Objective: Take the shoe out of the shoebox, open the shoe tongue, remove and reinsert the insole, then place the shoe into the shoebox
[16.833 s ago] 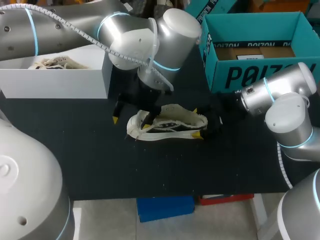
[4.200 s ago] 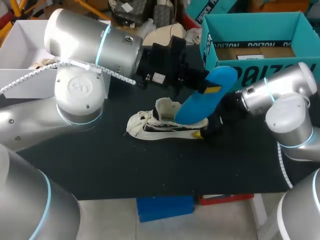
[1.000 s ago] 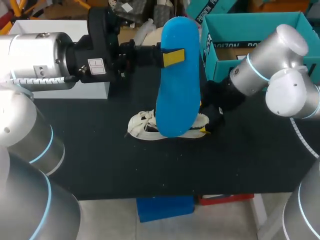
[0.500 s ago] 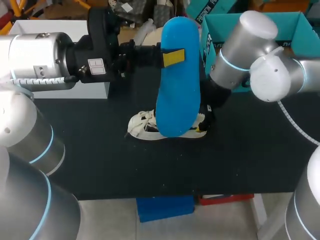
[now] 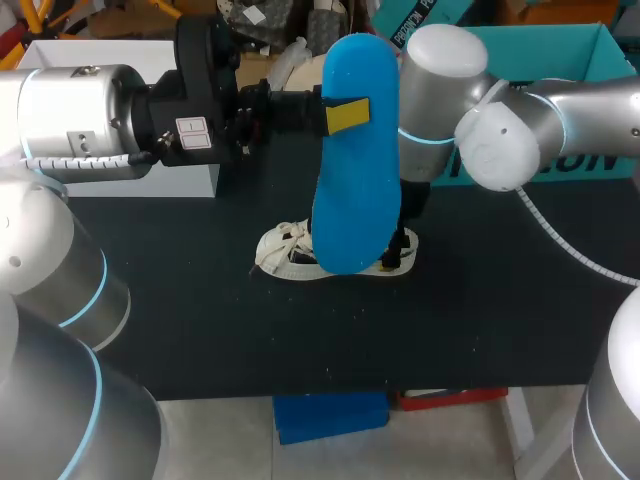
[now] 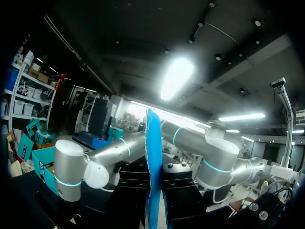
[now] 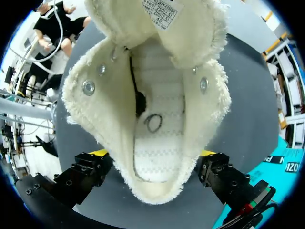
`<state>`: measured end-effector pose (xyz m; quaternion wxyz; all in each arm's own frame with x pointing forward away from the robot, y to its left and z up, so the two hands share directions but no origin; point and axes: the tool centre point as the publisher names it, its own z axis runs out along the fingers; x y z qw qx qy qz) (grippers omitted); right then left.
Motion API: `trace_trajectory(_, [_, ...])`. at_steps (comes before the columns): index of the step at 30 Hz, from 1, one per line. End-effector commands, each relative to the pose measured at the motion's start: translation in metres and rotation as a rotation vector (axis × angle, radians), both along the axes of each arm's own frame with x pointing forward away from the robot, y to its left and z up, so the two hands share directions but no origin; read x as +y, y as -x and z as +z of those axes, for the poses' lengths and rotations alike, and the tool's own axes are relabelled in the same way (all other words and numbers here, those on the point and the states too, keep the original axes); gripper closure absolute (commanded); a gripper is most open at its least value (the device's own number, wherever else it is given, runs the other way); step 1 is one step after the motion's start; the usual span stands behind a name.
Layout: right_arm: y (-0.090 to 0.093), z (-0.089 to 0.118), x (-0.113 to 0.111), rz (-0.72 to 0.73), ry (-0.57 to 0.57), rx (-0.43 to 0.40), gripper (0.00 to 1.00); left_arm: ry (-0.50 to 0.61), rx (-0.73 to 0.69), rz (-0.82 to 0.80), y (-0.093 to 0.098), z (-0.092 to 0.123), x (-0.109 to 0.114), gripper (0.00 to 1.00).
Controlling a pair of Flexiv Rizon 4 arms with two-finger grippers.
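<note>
- Head view first: the left end effector point(image 5: 345, 115) has the blue insole point(image 5: 355, 190) hoisted upright, high over the tabletop point(image 5: 300, 340). Its broad face is turned to the camera and one yellow tip lies flat on it.
- The left wrist view gives the other angle. Here the insole point(image 6: 153, 157) is edge-on, a thin blue blade between the two black fingers of the left end effector point(image 6: 155, 188), which is pinching it from both sides.
- Only the right wrist view looks down into the shoe point(image 7: 157, 109): cream fleece collar, tongue pulled open, bare white footbed inside (a label shows on the tongue's inner face).
- In the head view the shoe point(image 5: 285, 255) lies on the tabletop near the middle, half hidden behind the hanging insole.
- Containers now. The teal shoebox point(image 5: 600, 45) sits at the far right corner, mostly covered by the right arm, so I cannot tell what is in it.
- The white box point(image 5: 190, 178) sits at the far left behind the left arm, with its inside hidden as well.
- The right end effector point(image 7: 152, 155) straddles the heel end of the shoe. It is spread wide, with a yellow tip against the fleece on either side, gripping the shoe.
- From above, the right end effector point(image 5: 398, 252) is down at the heel, just beside the insole's lower end.
</note>
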<state>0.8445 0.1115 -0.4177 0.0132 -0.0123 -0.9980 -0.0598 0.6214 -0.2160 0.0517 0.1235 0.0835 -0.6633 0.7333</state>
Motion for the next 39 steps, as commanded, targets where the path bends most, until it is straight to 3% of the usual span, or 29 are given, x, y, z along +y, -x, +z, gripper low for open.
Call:
trace_trajectory(1, [0.0, -0.006, 0.005, -0.002, 0.072, -0.001, 0.0, -0.003, 0.001, 0.004, 0.001, 0.0, -0.001, 1.0])
trace_trajectory(11, [-0.001, -0.009, 0.004, 0.006, 0.066, -0.002, 0.0, -0.003, 0.001, 0.004, 0.001, 0.0, -0.001, 1.0])
trace_trajectory(16, [0.0, -0.001, -0.005, 0.015, 0.027, -0.012, 0.0, -0.003, 0.001, 0.004, 0.001, 0.0, -0.001, 1.0])
trace_trajectory(22, [-0.002, 0.011, -0.014, 0.042, -0.144, -0.021, 0.0, -0.003, 0.001, 0.004, 0.001, 0.0, -0.001, 1.0])
trace_trajectory(27, [-0.007, 0.019, -0.019, 0.037, -0.355, -0.056, 0.0, -0.003, 0.001, 0.004, 0.001, 0.0, -0.001, 1.0])
trace_trajectory(39, [-0.013, 0.008, -0.021, 0.058, -0.663, -0.018, 0.0, -0.003, 0.001, 0.004, 0.001, 0.0, -0.001, 1.0])
